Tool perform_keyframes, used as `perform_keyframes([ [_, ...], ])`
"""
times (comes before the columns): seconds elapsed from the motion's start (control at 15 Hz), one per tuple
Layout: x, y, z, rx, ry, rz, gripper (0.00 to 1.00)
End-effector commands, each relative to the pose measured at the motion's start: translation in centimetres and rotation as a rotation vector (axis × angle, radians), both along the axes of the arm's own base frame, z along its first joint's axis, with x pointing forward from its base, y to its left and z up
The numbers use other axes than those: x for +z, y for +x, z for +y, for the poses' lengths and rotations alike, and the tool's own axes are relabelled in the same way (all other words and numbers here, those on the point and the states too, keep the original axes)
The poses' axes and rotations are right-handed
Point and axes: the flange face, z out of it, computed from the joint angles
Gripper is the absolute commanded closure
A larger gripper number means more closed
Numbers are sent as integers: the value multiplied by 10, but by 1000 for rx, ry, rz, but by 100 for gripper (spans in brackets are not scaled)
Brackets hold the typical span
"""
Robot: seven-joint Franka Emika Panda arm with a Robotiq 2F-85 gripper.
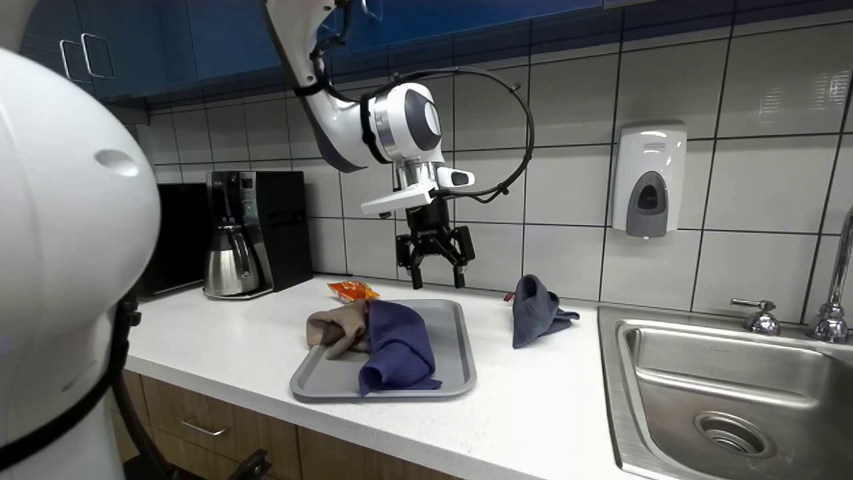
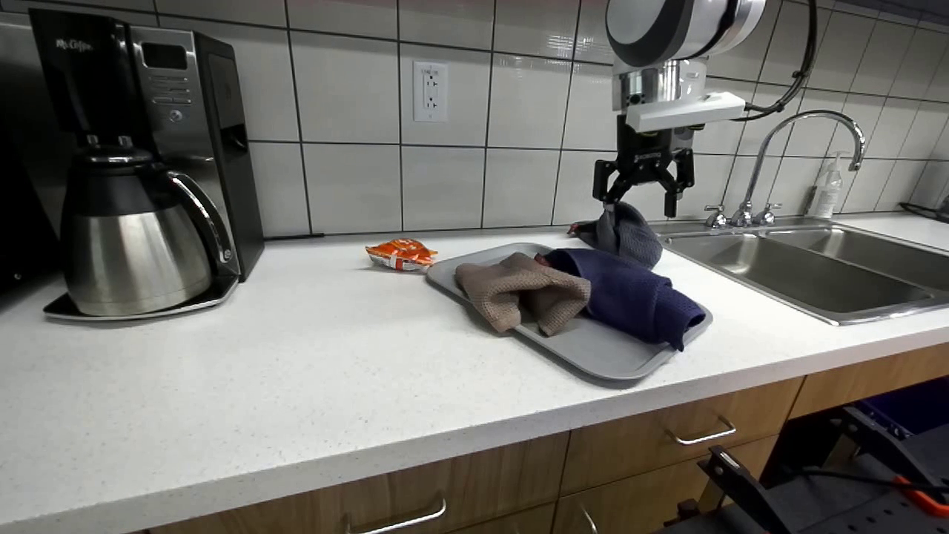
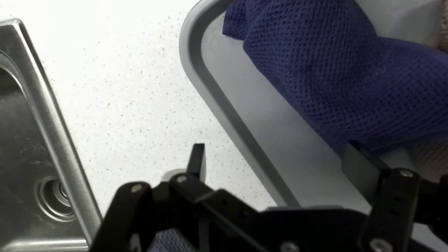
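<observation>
My gripper [image 1: 438, 281] is open and empty, held above the counter near the back edge of a grey tray [image 1: 453, 333]. It also shows in the other views [image 2: 640, 206] [image 3: 274, 164]. A crumpled dark blue cloth [image 1: 400, 347] lies on the tray, also in the wrist view [image 3: 315, 77]. A brown cloth [image 2: 523, 289] lies beside it, partly over the rim. A grey-blue cloth [image 1: 536, 310] stands bunched on the counter between tray and sink; in an exterior view [image 2: 630, 237] it shows behind the gripper. Only a bit of it shows in the wrist view [image 3: 169, 241].
An orange packet [image 2: 400, 254] lies on the counter by the tray. A coffee maker [image 2: 148, 185] with a steel jug stands along the wall. A steel sink [image 1: 620, 400] with a faucet [image 2: 771, 148] is on the other side. A soap dispenser [image 1: 650, 177] hangs on the tiled wall.
</observation>
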Motion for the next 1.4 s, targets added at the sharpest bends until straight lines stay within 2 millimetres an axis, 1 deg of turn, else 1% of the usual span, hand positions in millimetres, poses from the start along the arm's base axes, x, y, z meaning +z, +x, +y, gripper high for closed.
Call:
perform_keyframes([
  [0.0, 13, 5, -31, -58, 10, -19, 0],
  [0.2, 15, 7, -56, -66, -7, -27, 0],
  [0.47, 18, 12, -79, -68, -23, -44, 0],
  [0.6, 20, 17, -86, -77, -26, -78, 0],
  [0.8, 18, 27, -92, -92, -28, -114, 0],
  [1.07, 7, 42, -100, -102, -39, -129, 0],
  [1.33, -3, 62, -117, -92, -59, -140, 0],
])
